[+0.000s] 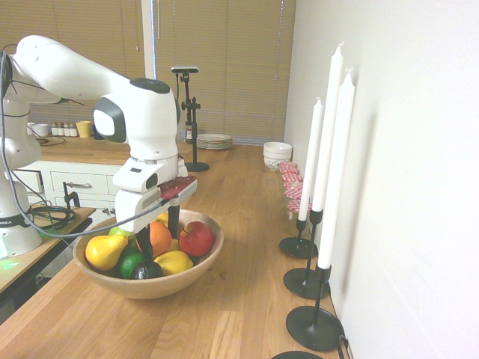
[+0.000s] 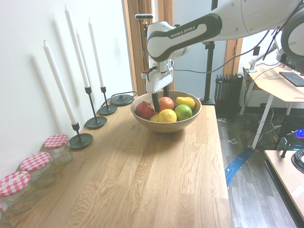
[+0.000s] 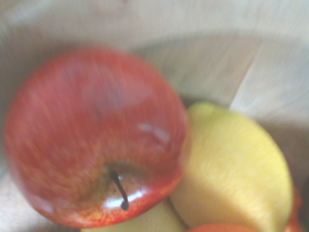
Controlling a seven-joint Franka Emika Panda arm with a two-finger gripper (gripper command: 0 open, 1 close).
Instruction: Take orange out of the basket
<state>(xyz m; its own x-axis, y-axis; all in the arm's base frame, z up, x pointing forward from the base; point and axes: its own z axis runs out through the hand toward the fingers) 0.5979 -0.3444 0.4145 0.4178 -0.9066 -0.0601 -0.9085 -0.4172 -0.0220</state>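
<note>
The orange (image 2: 166,102) sits in the middle of the wooden basket (image 2: 190,119), which stands on the long counter (image 2: 156,180) towards its far end as the second exterior view has it; the red apple (image 2: 144,109) is just beside it on the wall side, a lemon (image 2: 166,116) in front, a green lime (image 2: 183,112) and a yellow pear-like fruit (image 2: 185,101) on the other side. The gripper (image 2: 160,104) points down into the basket with its jaws wide apart, one finger (image 2: 155,102) between apple and orange, the other behind the orange; nothing is held.

The orange looks firm, round and fairly light, with a matte skin that should give decent purchase; being a ball it may roll or squirt out if pinched off-centre, so I would take it across its widest part.

Counting: one orange, one red apple; the first exterior view shows two lemon-yellow fruits, two green ones and a dark avocado-like one (image 1: 147,271). Three white candles (image 2: 76,42) stand in black holders along the wall edge; three checked-lid jars (image 2: 57,148) are clearly visible near the counter's near corner.
</note>
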